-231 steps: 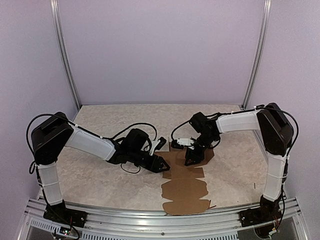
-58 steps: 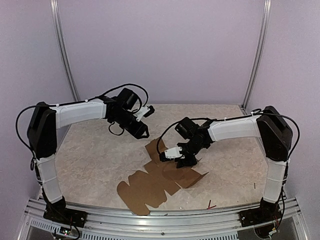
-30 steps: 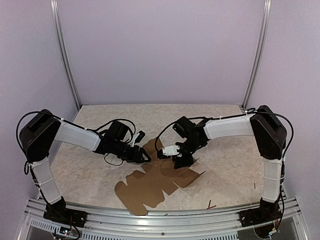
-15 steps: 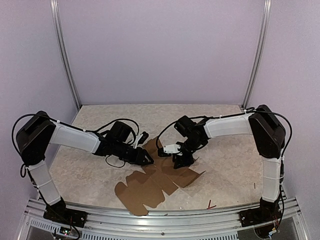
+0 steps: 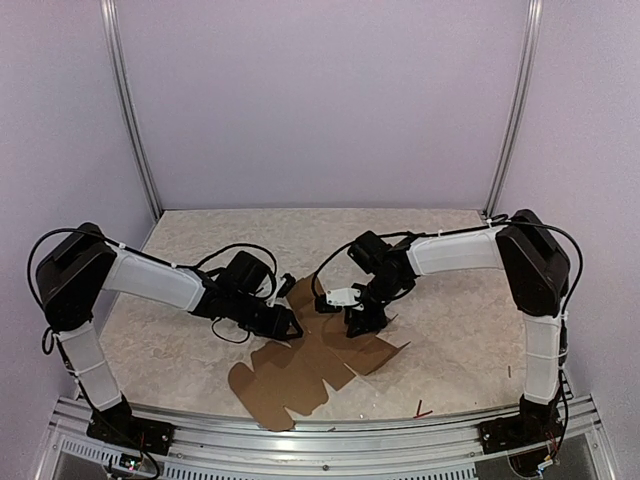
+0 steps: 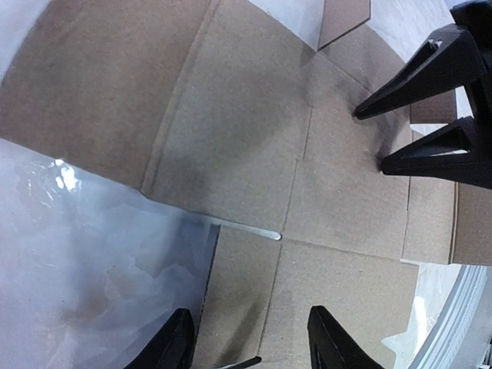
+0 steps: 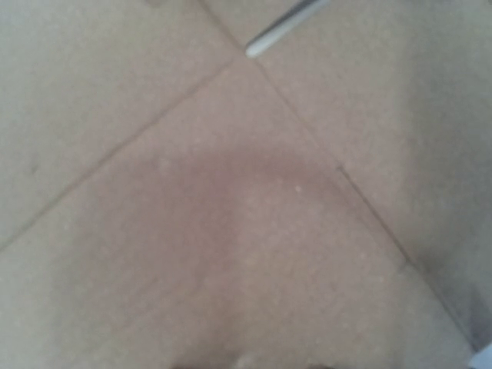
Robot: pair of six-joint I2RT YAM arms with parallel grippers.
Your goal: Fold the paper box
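A pale marbled desk (image 5: 170,350) fills a booth with lilac walls. Two white-and-black robot arms reach inward over it, the left arm (image 5: 160,282) from the left and the right arm (image 5: 455,250) from the right. The paper box (image 5: 300,365) lies unfolded at the front middle of the desk, between the arms. It is a flat brown cardboard sheet with creased panels and rounded flaps. The left fingers (image 6: 178,346) are spread apart above the sheet's far left edge, gripping nothing. The right fingers (image 6: 419,69) stand a little apart, tips down on a middle panel, nothing between them. A tiny red scrap (image 5: 422,411) lies near the desk's front edge.
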